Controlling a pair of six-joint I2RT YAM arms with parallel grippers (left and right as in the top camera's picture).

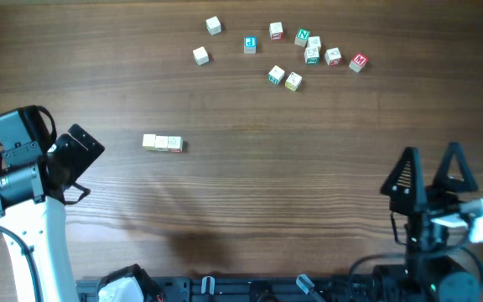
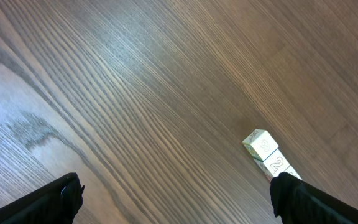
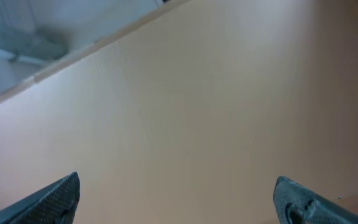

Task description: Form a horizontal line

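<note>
Near left jaws, apart: horizontal line (image 1: 163, 143)

The wooden table (image 1: 309, 201) carries a row of three touching cubes (image 1: 162, 143) and loose letter cubes (image 1: 293, 81) scattered farther back.

The bench (image 1: 309, 193) is mid-brown wood with fine streaked grain. The horizontal line (image 1: 162, 143), left of centre, is 3 cream cubes with faint grey figures. The loose cubes (image 1: 312, 54) at upper right show green, blue, red and yellow faces. The left gripper (image 2: 176, 202) and right gripper (image 1: 430, 172) are black.
</note>
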